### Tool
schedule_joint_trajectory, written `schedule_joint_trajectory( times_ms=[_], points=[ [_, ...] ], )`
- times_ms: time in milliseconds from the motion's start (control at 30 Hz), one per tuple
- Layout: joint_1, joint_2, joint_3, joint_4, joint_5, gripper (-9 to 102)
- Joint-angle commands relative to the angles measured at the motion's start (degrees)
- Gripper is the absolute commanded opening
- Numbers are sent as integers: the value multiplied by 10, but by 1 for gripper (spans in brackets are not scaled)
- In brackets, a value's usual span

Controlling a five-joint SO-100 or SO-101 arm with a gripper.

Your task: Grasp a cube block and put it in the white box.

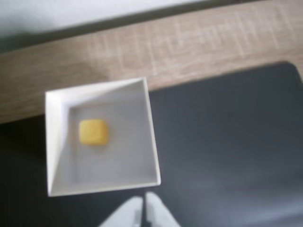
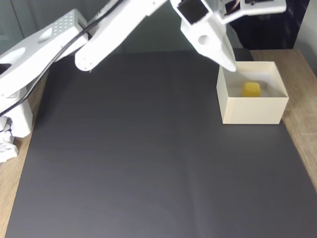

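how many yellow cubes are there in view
1. The cube block lies on the floor of the white box, at the right edge of the dark mat in the fixed view.

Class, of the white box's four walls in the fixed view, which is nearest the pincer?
The left wall of the white box; the pincer tips hang at its far end.

The arm [image 2: 119, 29] is all white plastic, built of boxy links with rounded ends. A black cable [image 2: 59, 47] runs along the links behind the fingers. Just above the fingers [image 2: 229, 63] sits a black square panel [image 2: 189, 9]. The fingers taper to pale, pointed tips [image 1: 144, 210]. One link carries a grid of small holes [image 2: 67, 22].
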Motion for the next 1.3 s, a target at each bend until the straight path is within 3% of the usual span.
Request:
schedule_joint_trajectory(
  times_ms=[0, 767, 1033, 1200, 1267],
  points=[
    [-8, 59, -24, 26, -6, 0],
    [-45, 201, 3, 64, -70, 0],
    [-32, 410, 287, 40, -45, 0],
    [-31, 665, 687, -132, -66, 0],
    [-37, 722, 763, -138, -67, 0]
  ],
)
